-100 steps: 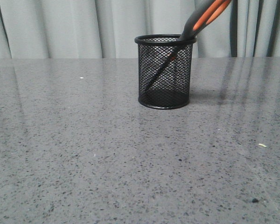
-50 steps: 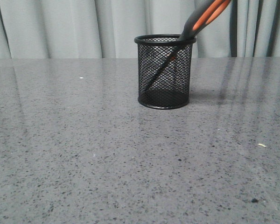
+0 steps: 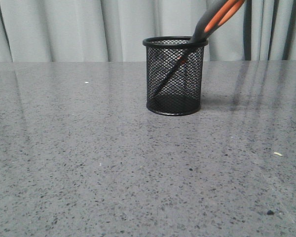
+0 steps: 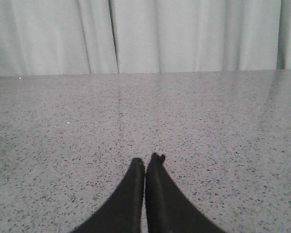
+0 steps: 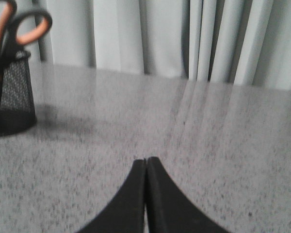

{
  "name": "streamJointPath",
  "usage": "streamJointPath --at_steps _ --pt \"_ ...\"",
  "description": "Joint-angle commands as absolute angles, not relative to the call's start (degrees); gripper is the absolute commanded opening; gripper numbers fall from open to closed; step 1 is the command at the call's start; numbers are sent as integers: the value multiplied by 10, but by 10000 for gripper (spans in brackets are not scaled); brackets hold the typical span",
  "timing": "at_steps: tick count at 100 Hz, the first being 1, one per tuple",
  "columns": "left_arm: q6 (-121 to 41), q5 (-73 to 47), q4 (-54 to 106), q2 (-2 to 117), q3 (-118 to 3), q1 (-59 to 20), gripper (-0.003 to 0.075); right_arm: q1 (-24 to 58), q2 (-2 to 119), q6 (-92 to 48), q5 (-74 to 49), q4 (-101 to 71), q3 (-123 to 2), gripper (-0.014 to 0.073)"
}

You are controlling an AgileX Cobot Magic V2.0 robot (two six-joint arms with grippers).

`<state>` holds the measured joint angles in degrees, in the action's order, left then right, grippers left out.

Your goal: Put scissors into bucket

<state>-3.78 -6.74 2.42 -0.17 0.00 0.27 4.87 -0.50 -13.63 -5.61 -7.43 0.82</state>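
Observation:
The black wire-mesh bucket stands upright on the grey table, at mid-depth. The scissors stand inside it, blades down, leaning right; their grey handles with orange lining stick out over the rim. In the right wrist view the bucket and the scissors' handles show far off to one side. My right gripper is shut and empty, low over bare table. My left gripper is shut and empty over bare table. Neither gripper shows in the front view.
The grey speckled table runs wide around the bucket. Pale curtains hang behind the far edge. A small pale scrap and a dark speck lie at the front right.

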Motion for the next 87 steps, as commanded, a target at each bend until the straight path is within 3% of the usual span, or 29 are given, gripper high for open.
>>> streamJointPath --at_steps 1,87 --pt "-31 -23 25 -17 24 -2 -20 45 -19 -138 -38 -60 11 -66" --pt "-31 -23 25 -17 24 -2 -20 45 -19 -138 -44 -57 11 -66"
